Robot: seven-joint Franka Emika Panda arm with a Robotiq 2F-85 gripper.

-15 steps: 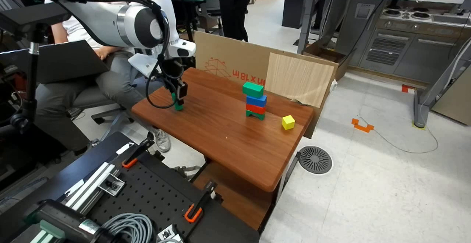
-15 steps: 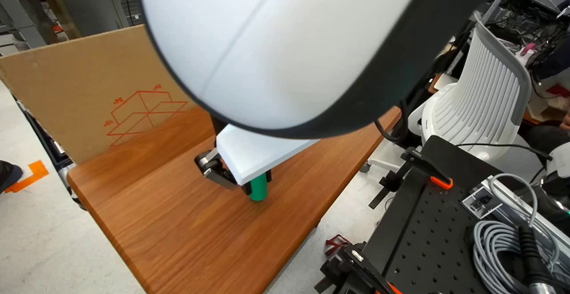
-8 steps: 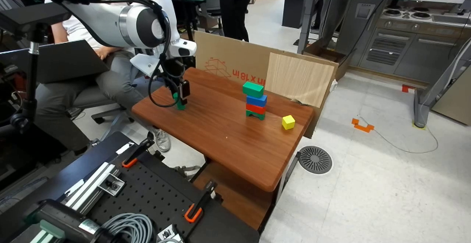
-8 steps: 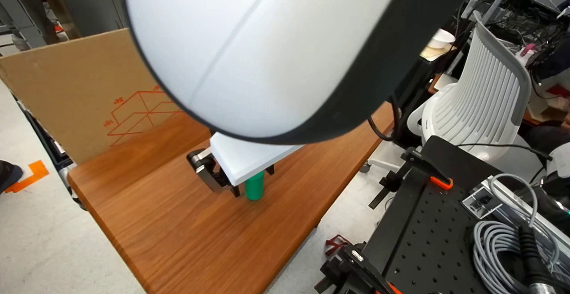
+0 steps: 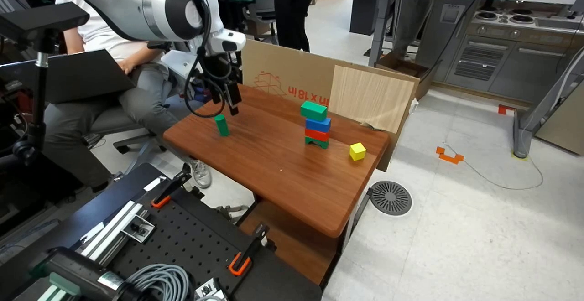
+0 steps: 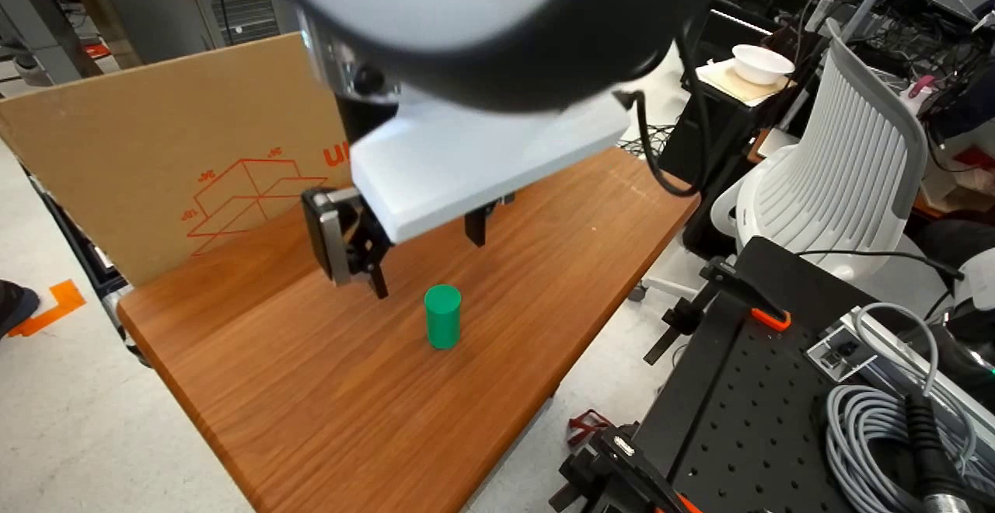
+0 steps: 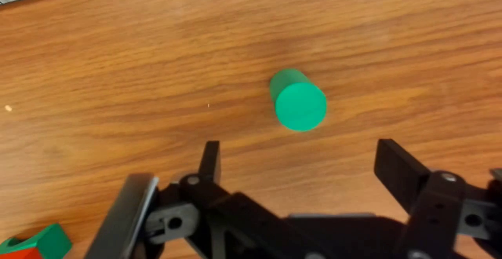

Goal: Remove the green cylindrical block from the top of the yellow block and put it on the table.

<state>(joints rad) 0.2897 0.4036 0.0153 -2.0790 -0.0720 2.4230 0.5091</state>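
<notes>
My gripper point(image 7: 299, 146) hangs, fingers point(image 7: 397, 174) spread; below and clear of them, the green cylindrical block point(image 6: 443, 320) stands upright on the table point(image 5: 262, 148), toward the short edge farthest from the yellow block point(image 5: 357, 152).

One table point(image 5: 273, 178) carries one green cylindrical block point(image 6: 443, 317), one yellow block point(image 5: 357, 152) and one stack point(image 5: 317, 128) of four: two green blocks point(image 5: 313, 110), one blue block point(image 5: 318, 124) and one red block point(image 5: 316, 134); one gripper point(image 7: 298, 142) bears two fingers point(image 7: 398, 172), and two clamps point(image 5: 252, 247) appear.
</notes>
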